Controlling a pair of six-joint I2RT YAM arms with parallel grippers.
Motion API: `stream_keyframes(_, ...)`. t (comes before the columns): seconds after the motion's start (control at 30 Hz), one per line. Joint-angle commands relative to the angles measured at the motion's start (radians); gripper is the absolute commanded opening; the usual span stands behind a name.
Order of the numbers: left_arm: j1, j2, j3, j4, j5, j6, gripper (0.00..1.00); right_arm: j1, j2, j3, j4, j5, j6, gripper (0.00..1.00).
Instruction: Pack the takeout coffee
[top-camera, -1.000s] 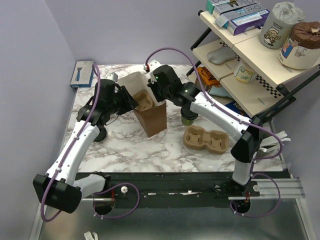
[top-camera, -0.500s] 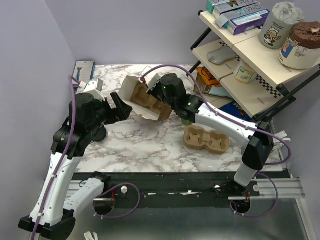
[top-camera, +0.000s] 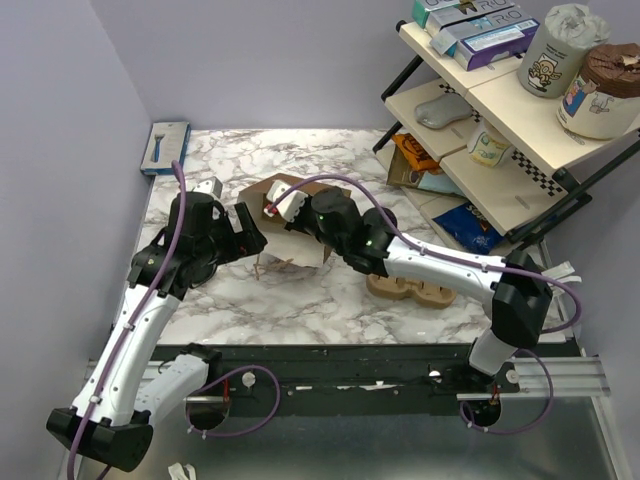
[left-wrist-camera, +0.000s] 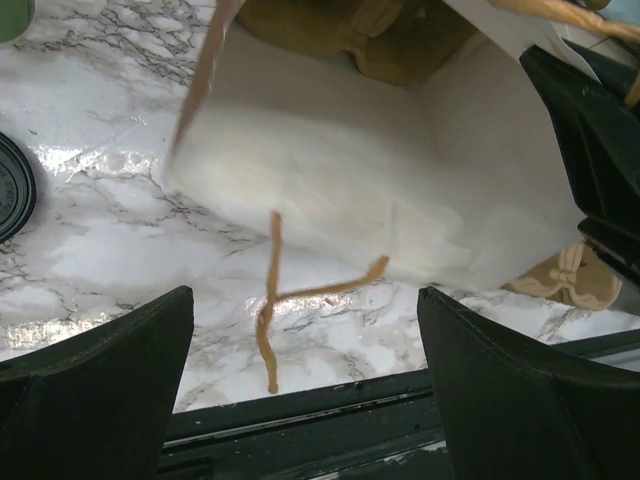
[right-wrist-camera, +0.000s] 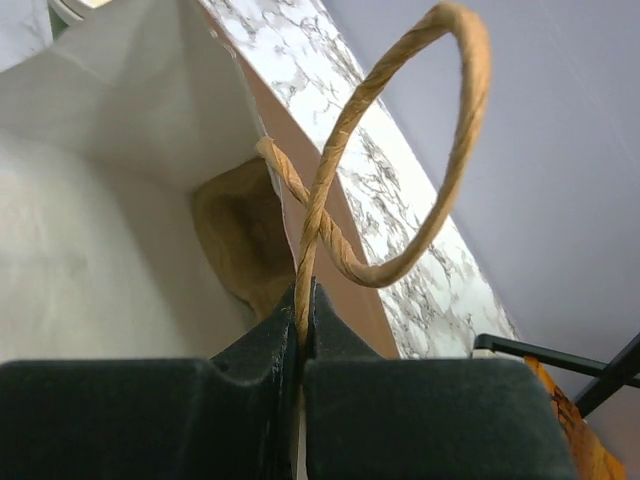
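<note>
paper bag (top-camera: 300, 250) – tipped from upright onto the surface (top-camera: 260, 300), between both jaws | left jaws (left-wrist-camera: 305, 300) sprung wide, empty | right jaws (right-wrist-camera: 303, 300) pinched its handle (right-wrist-camera: 476, 90) | takeout coffee (left-wrist-camera: 10, 190) outboard of left jaws, unpacked – judged: bag needs righting

Tipped paper bag (top-camera: 296, 250) blocks the middle of the tabletop (top-camera: 300, 150), pulp tray (top-camera: 402, 290) near it; far strip lies open.

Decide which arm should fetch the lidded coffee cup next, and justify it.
Left: left end effector is open and free near the takeout coffee; right end effector is shut on the bag handle.
</note>
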Motion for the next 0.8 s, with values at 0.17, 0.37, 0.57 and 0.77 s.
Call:
stream_keyframes(0.17, 0.014, -0.017, -0.058, -0.016, -0.058, -0.062, 0.99, 0.001, -0.057, -0.015, 0.034, 0.020, 0.094, 0.11)
stream_keyframes(0.37, 0.014, -0.034, -0.034, 0.016, -0.078, -0.056, 0.99, 0.001, -0.072, 0.049, -0.062, -0.012, 0.090, 0.11)
stream_keyframes(0.57, 0.012, -0.033, 0.018, 0.016, -0.135, 0.031, 0.99, 0.000, -0.040, 0.140, -0.217, -0.036, -0.025, 0.11)
stream_keyframes(0.77, 0.014, 0.018, 0.075, -0.004, -0.172, 0.076, 0.99, 0.000, -0.106, 0.073, -0.211, -0.183, -0.063, 0.10)
